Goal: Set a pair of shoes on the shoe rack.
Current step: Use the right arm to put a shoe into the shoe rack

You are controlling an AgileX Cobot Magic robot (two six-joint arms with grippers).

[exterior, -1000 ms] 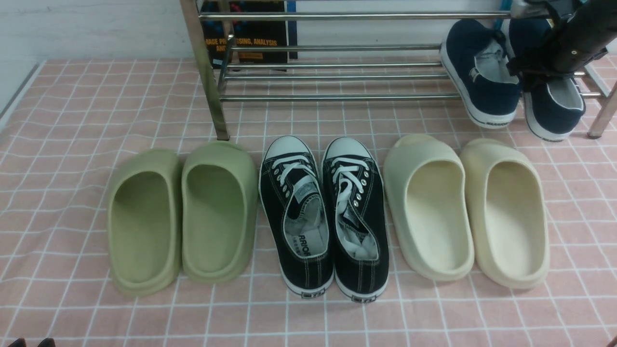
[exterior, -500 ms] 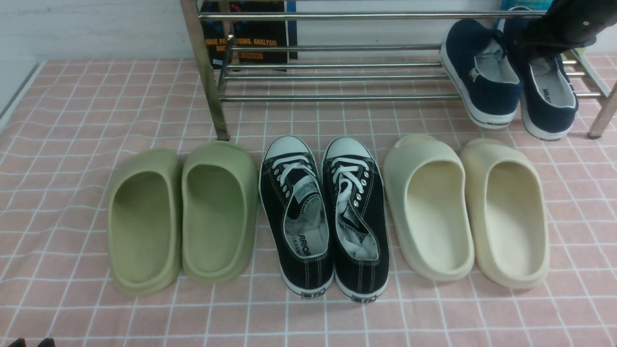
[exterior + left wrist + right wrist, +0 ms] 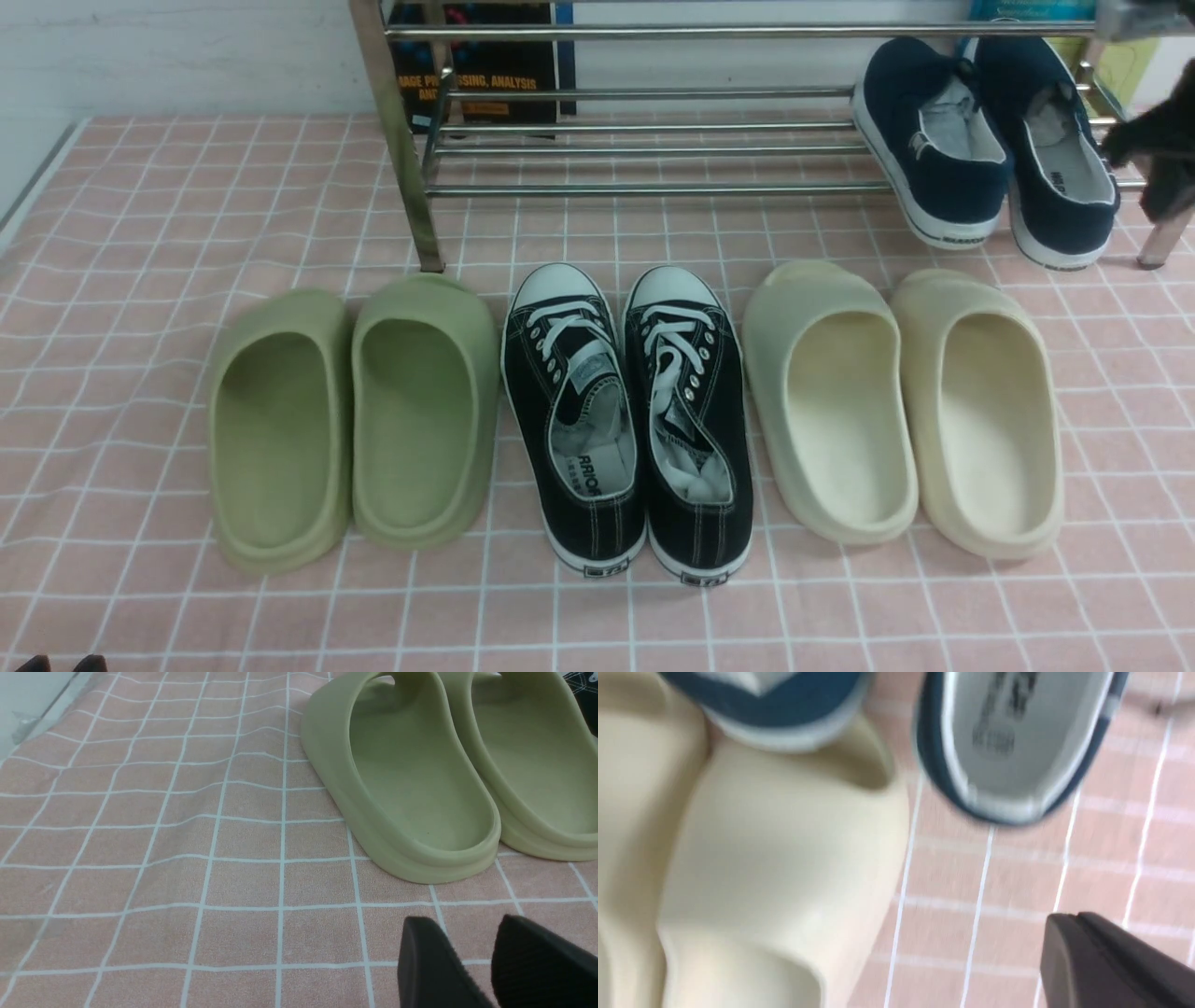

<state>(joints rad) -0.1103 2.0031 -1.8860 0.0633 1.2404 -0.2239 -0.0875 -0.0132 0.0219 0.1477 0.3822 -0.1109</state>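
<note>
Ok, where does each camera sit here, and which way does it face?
Front: between the arms, facing forward toward the shoe rack holding the navy slip-on shoes; right arm at right edge, left gripper bottom left.
Left wrist: low on the left arm, facing the green slides; fingertips show.
Right wrist: on the right arm, looking down at navy heels and cream slide; right gripper shows.
Front and right wrist share the navy shoes.

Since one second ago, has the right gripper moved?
Yes. The right gripper left the right navy shoe and went rightward, toward the shoe rack's right leg.
</note>
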